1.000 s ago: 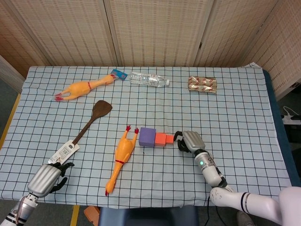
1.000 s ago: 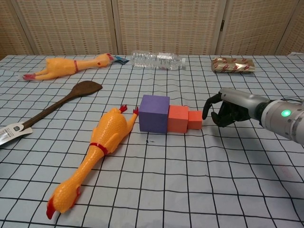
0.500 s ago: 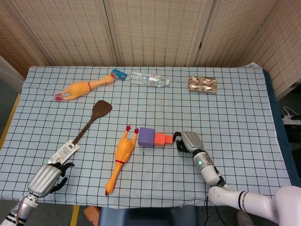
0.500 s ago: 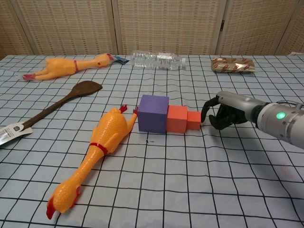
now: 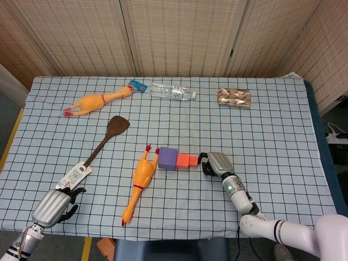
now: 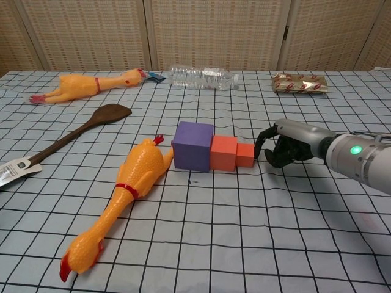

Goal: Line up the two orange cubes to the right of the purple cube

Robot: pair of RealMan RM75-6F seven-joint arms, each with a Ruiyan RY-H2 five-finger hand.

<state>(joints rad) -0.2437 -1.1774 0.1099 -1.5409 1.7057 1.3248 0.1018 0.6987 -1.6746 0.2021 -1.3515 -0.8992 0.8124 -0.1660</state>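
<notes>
Near the middle of the table the purple cube stands in a row with a larger orange cube and, right of that, a smaller orange cube, each touching its neighbour. My right hand lies just right of the row with fingers curled in and empty, and a dark fingertip rests against the smaller cube's right side. My left hand is at the table's front left corner, fingers curled, holding nothing. Only the head view shows it.
A rubber chicken lies left of the purple cube, its red feet at the cube's face. A wooden spatula lies further left. Along the back are another chicken, a plastic bottle and a foil packet.
My right hand has moved left and the row of three cubes has slid left with it, bringing the purple cube up against the chicken's feet. The left hand has not moved.
</notes>
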